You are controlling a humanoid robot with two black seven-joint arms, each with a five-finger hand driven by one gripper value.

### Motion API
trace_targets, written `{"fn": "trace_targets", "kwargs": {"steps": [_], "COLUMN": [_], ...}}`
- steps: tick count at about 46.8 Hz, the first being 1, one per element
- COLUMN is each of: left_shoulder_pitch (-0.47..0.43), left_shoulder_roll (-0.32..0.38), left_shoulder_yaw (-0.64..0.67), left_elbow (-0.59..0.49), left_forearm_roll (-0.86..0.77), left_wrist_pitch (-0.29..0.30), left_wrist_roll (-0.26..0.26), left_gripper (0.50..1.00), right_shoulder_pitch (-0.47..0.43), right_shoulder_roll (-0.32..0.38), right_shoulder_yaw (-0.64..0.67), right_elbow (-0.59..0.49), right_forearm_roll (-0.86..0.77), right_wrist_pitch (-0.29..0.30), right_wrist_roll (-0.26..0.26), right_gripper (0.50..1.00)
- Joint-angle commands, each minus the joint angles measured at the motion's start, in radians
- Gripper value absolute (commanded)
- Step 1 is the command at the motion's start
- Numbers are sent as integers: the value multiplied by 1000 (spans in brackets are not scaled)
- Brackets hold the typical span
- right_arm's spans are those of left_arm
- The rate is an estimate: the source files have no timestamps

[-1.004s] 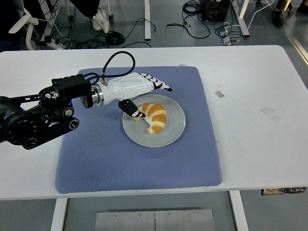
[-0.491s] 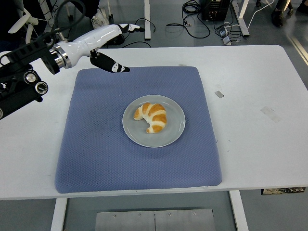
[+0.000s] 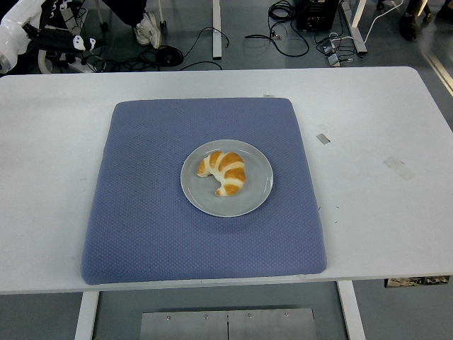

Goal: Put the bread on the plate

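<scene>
We find the bread [image 3: 223,172], a golden croissant, lying on the grey plate [image 3: 256,199], its curve opening toward the near left and its body sitting a little left of the plate's middle. Nothing touches it. The plate rests near the centre of the blue mat [image 3: 141,227], which covers the middle of the white table [image 3: 375,212].

What has changed is the arm. A second ago our left hand hung right over the plate with its thumb tip touching the croissant; half a second ago it had lifted away to the mat's far left corner, fingers stretched out and holding nothing. Now the left arm [image 3: 14,32] is nearly gone from view: only a white and black piece shows at the top left corner, beyond the table's far edge. We cannot tell how the hand's fingers stand from that scrap, though it plainly carries no bread, since the croissant has not shifted on the plate across these moments. The right arm does not show at all.

We judge the task done: the bread sits fully within the plate's rim, released and stable, and the retreat of the arm reads as the closing move. Small tape marks [image 3: 323,138] on the table to the right play no part.
</scene>
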Motion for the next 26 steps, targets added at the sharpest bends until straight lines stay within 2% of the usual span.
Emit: {"fn": "trace_targets", "kwargs": {"steps": [1, 12, 26], "left_shoulder_pitch": [30, 57, 66], "left_shoulder_roll": [4, 38, 44], "left_shoulder_yaw": [-1, -7, -4], "left_elbow": [3, 13, 14], "left_forearm_roll": [-8, -10, -45], "left_wrist_pitch": [0, 0, -2], "left_wrist_roll": [-4, -19, -24], "left_gripper": [918, 918, 918], "right_shoulder_pitch": [0, 0, 23], "right_shoulder_roll": [0, 0, 0], "right_shoulder_yaw": [0, 0, 2], "right_elbow": [0, 0, 12], "right_forearm_roll": [1, -1, -1], "right_wrist_pitch": [0, 0, 2], "right_wrist_roll": [0, 0, 0], "right_gripper": [1000, 1000, 1000]}}
